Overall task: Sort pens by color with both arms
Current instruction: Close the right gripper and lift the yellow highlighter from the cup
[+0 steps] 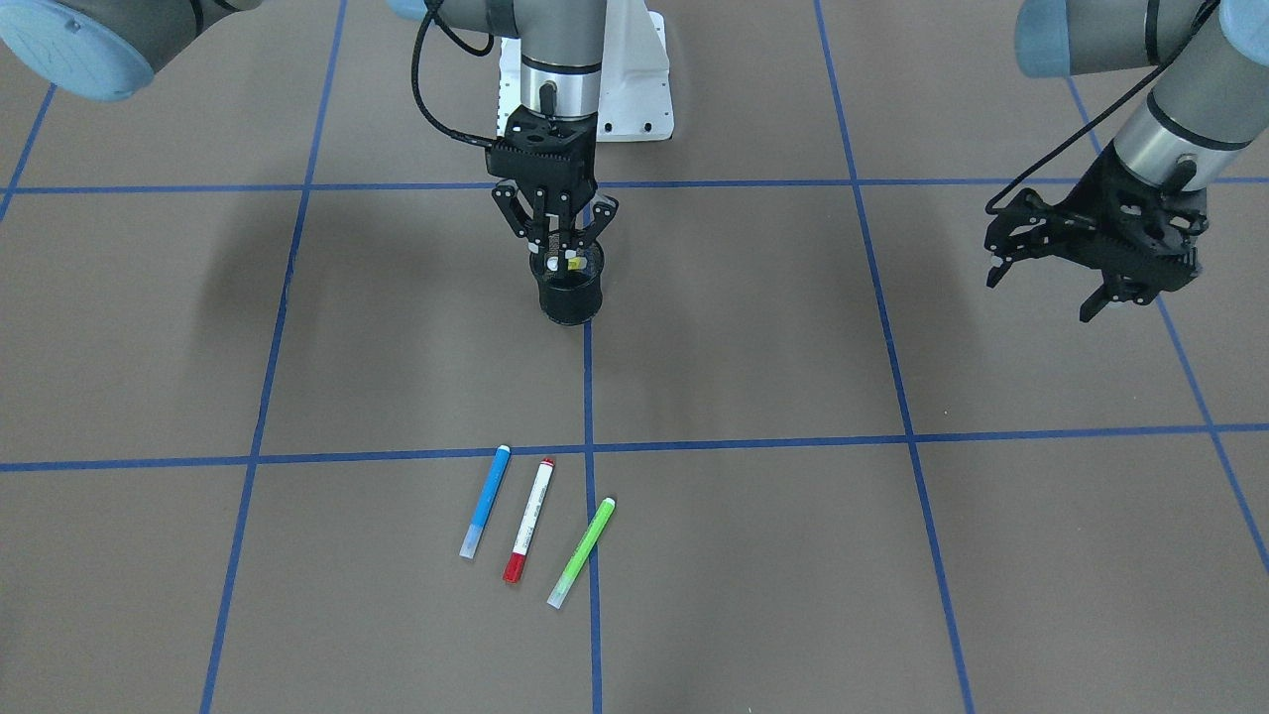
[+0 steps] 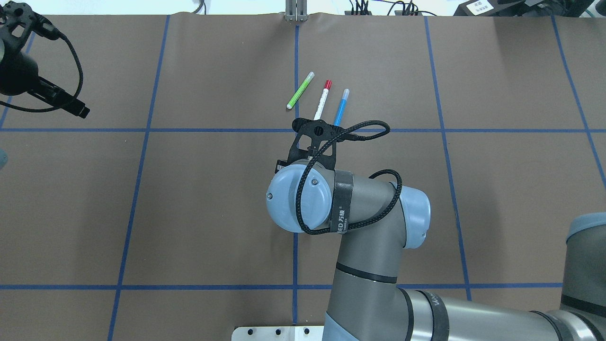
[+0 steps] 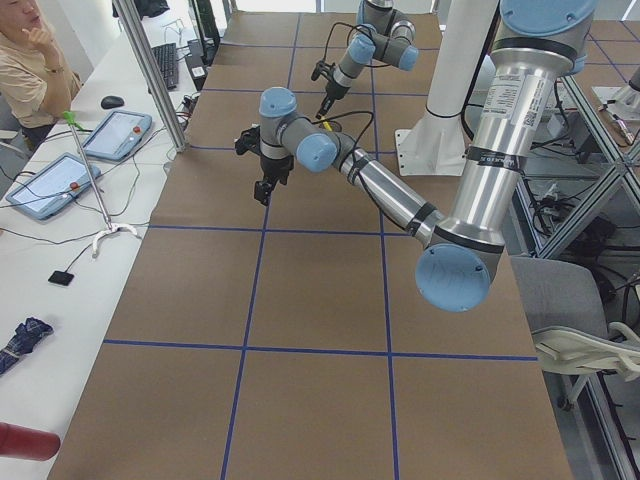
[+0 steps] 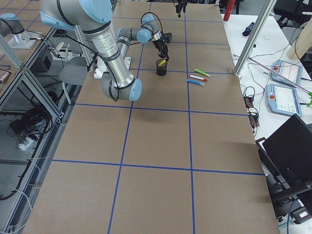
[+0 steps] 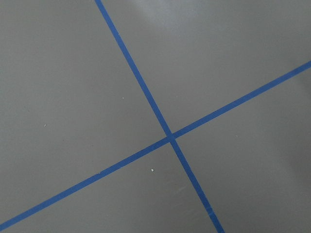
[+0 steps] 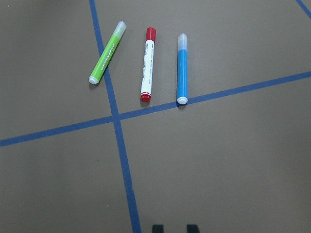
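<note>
Action is at the black wire-mesh cup [image 1: 570,297] in the middle of the desk [image 1: 793,347]. The right tool [image 1: 558,248] slants down into its mouth, and the yellow pen [image 1: 574,264] stands in the cup with its top right by the fingertips. The right wrist view shows the two tips with a small gap between them, but whether they grip the pen or only flank it I cannot tell.

Across the desk, on the operators' side, three pens lie in a loose row, near one another but apart: the blue pen [image 1: 486,501], the white pen with red ends [image 1: 528,521] and the light green pen [image 1: 583,551], which lies across a tape line.

The left tool [image 1: 1046,293] hovers well off to its own side, fingers spread wide and empty — its wrist camera sees only bare desk and crossed tape.

My read: this is the pick of the last pen from the cup. Once the fingers are closed on the pen near its top, it needs a straight vertical lift — any tilt could drag the light cup along — then a carry to the row.
</note>
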Robot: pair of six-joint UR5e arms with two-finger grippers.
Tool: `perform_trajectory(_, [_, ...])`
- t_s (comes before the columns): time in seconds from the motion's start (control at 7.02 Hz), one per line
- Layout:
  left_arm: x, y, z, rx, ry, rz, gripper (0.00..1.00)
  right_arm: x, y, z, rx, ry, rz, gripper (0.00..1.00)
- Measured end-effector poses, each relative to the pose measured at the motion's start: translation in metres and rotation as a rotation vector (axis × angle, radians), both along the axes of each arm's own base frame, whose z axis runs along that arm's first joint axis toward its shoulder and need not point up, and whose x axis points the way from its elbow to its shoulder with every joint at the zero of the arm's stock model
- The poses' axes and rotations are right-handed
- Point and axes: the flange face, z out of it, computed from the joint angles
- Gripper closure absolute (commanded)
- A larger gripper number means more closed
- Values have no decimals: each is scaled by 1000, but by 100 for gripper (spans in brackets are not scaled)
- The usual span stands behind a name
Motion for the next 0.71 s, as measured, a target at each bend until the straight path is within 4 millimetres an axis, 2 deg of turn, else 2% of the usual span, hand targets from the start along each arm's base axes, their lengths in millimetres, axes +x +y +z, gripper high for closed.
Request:
perform_trajectory(0.28, [1, 0, -2, -6, 4, -5, 1, 34, -7, -18, 22, -22, -4, 100])
perform_trajectory(0.71, [1, 1, -4, -9, 11, -7, 1, 71, -35, -30, 29, -42, -1, 100])
